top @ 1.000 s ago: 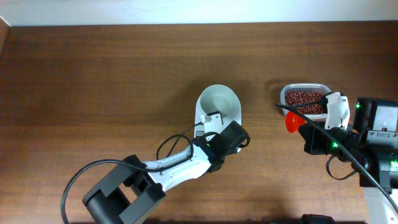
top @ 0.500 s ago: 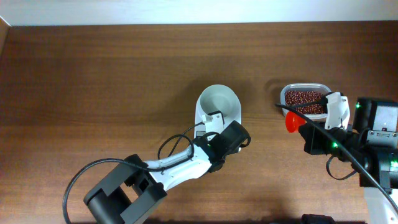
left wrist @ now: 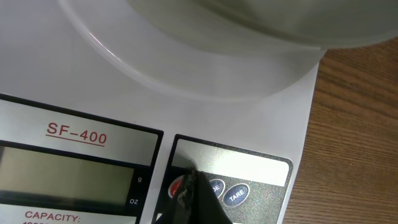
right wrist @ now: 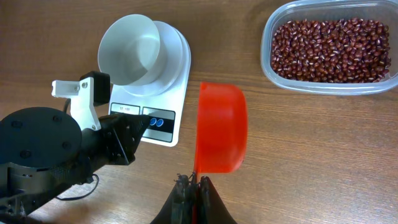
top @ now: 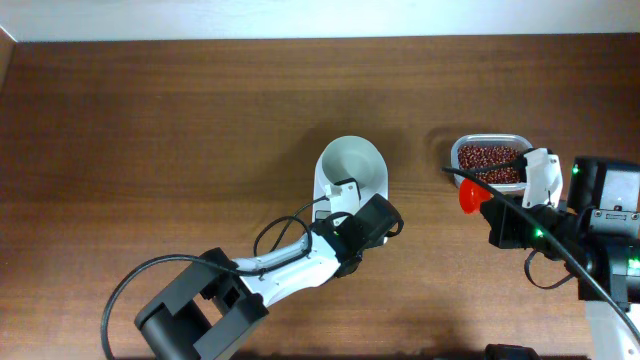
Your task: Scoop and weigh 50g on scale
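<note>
My right end effector (right wrist: pixel 193 184) was clenched on the orange plastic scoop (right wrist: pixel 221 127). The small reddish-brown beans (right wrist: pixel 329 42) lay ahead and right of it in the clear plastic tub (right wrist: pixel 323 88). My left end effector (left wrist: pixel 190 182), shut and empty, rested at the red button (left wrist: pixel 176 185) of the small white digital scale (left wrist: pixel 93 74).

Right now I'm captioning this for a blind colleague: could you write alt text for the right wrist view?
The right gripper, jaws shut, holds an orange scoop above the table, between the white scale with its empty bowl and a clear tub of reddish-brown beans. The left gripper touches the scale's buttons.
</note>
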You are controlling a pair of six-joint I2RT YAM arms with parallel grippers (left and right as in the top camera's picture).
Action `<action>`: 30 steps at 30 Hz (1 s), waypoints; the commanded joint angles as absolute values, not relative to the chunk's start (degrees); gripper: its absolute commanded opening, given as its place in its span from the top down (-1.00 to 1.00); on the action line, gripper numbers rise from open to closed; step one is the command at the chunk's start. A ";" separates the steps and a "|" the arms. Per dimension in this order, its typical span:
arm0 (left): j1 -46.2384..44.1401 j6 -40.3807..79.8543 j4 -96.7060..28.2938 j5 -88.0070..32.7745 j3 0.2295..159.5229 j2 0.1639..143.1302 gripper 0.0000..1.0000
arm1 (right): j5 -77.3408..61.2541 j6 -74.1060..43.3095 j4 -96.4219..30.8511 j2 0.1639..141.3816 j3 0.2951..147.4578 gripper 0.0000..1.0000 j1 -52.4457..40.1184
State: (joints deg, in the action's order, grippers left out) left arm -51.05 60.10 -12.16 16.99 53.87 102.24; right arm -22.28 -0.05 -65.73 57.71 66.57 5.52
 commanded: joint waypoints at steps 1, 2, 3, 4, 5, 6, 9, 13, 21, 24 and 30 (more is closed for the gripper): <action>-51.22 60.84 -12.62 18.02 53.45 103.48 1.00 | -21.80 -0.43 -65.58 57.76 66.54 0.92 5.30; -51.22 60.84 -12.62 18.04 53.45 103.48 1.00 | -21.80 -0.43 -65.58 57.76 66.54 0.92 5.30; -51.22 60.84 -12.60 18.46 53.45 103.48 1.00 | -21.80 -0.43 -65.60 57.76 66.54 0.92 5.30; -51.22 60.84 -12.51 18.50 53.45 103.48 1.00 | -21.80 -0.43 -65.58 57.76 66.54 0.92 5.30; -51.22 60.84 -12.47 18.48 53.45 103.48 1.00 | -21.80 -0.43 -65.58 57.76 66.54 0.92 5.30; -51.22 60.84 -12.47 18.48 53.45 103.48 1.00 | -21.80 -0.43 -65.60 57.76 66.54 0.92 5.30; -51.22 60.84 -12.47 19.40 53.45 103.48 1.00 | -21.80 -0.43 -65.60 57.76 66.54 0.92 5.30; -51.22 60.84 -12.45 19.53 53.45 103.48 1.00 | -21.80 -0.43 -65.58 57.76 66.54 0.92 5.30; -51.22 60.84 -12.58 19.51 53.45 103.48 1.00 | -21.80 -0.45 -65.76 57.76 66.54 0.92 5.30; -51.24 60.84 -12.88 19.29 53.45 103.48 1.00 | -21.80 -0.43 -65.76 57.76 66.54 0.92 5.30; -51.24 60.84 -12.86 18.83 53.45 103.50 1.00 | -21.80 -0.43 -65.73 57.76 66.54 0.92 5.30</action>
State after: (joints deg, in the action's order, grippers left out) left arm -51.09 60.10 -12.43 18.50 53.87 102.24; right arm -22.28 -0.03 -65.76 57.71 66.57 5.52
